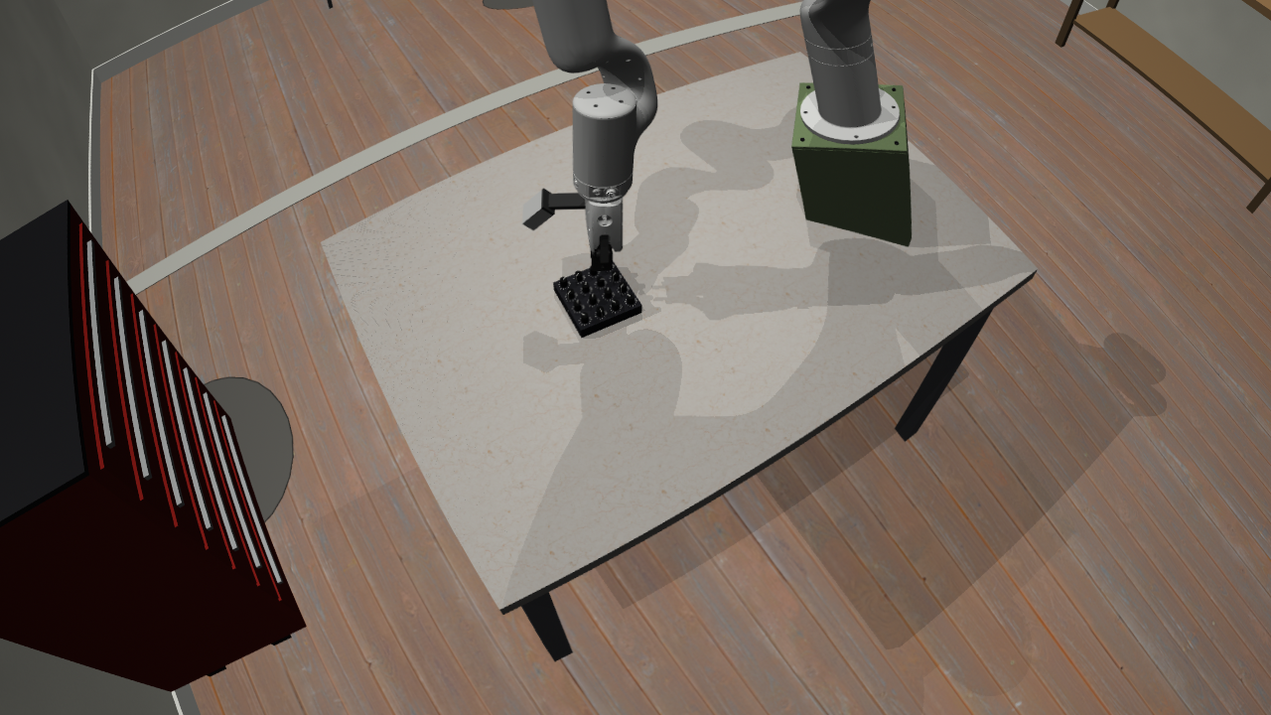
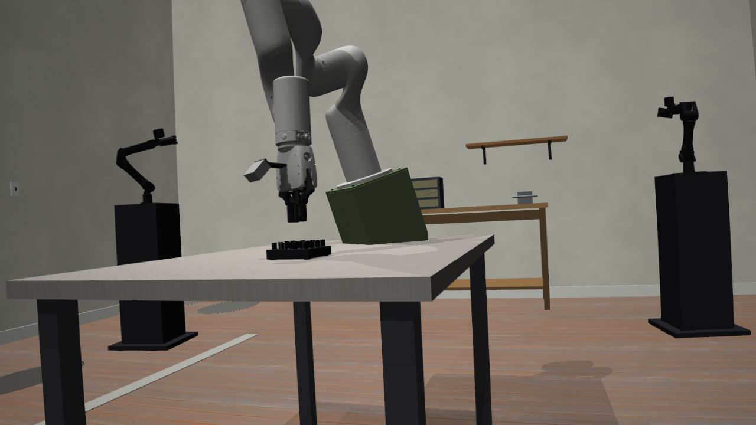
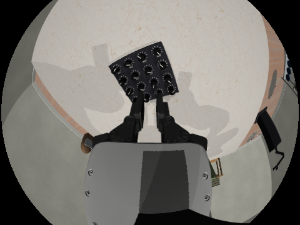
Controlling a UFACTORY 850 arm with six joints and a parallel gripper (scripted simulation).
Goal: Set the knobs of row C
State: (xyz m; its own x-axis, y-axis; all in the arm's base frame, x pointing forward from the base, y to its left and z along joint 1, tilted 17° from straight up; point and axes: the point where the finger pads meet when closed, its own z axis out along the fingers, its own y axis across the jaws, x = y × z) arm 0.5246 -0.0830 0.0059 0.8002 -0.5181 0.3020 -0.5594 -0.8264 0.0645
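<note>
The black knob box [image 1: 597, 302] stands flat on the table, left of the middle, with several black knobs in rows. It also shows in the exterior view [image 2: 298, 249] and in the wrist view [image 3: 144, 72]. The white lines on the knobs can be seen in the wrist view. My gripper [image 1: 602, 262] [image 2: 297, 215] hangs straight down over the box's far edge, clearly above the knobs. In the wrist view the fingers stand a narrow gap apart with nothing between them, their tips over the nearest row of knobs.
The arm's green base block [image 1: 851, 169] [image 2: 376, 207] stands at the far right of the table. A dark cabinet with red and white stripes [image 1: 115, 444] stands on the floor to the left. A wooden side table [image 2: 491, 211] stands behind.
</note>
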